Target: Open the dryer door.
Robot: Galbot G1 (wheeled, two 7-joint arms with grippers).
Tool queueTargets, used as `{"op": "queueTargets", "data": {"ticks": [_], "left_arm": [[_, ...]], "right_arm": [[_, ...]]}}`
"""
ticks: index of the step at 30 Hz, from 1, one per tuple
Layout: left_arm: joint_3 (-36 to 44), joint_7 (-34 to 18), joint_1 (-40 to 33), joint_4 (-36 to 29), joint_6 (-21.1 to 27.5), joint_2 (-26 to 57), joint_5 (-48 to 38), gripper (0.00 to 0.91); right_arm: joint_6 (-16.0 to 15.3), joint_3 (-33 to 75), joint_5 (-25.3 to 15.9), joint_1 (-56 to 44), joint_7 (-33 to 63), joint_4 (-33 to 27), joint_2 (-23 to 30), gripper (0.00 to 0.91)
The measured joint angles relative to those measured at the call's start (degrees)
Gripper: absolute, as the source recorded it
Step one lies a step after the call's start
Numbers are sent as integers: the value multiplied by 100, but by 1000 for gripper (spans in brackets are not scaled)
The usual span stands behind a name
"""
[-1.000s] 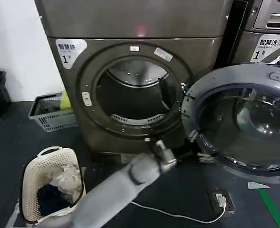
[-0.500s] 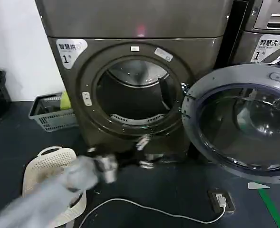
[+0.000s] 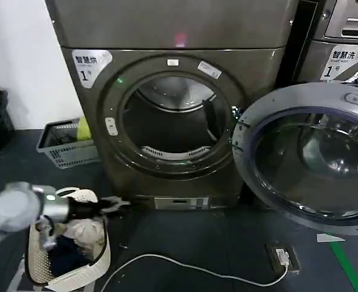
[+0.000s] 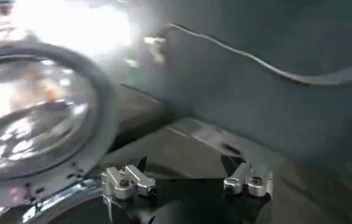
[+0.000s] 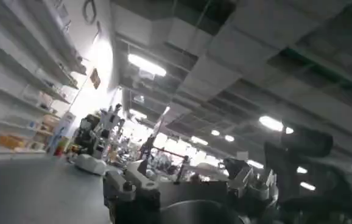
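Dryer door swung wide open to the right of the dryer, its drum opening exposed.

The chrome-ringed door stands hinged at the drum's right edge, its tinted glass facing forward. The left gripper is low at the dryer's base, above the white laundry basket, jaws apart and holding nothing. The right gripper points up at a ceiling, jaws apart. A white cable lies on the dark floor.
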Motion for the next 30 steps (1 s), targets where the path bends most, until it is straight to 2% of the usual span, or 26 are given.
{"op": "queueTargets", "data": {"ticks": [5,8,11,24,30], "left_arm": [[-77,-250,3,130,5,333,1953,907],[-78,-406,104,190,10,492,2730,907],[-95,-488,243,211,12,593,3123,907],[2,-510,519,217,19,724,3464,907],[7,-498,712,254,22,726,3508,907]], "right_arm": [[-126,-62,451,23,-17,9,14,907],[-223,-88,500,43,-58,41,51,907],[-235,-139,553,79,-67,73,68,907],[-290,-216,560,124,93,-16,112,907],[-239,-79,750,139,296,-83,110,907]]}}
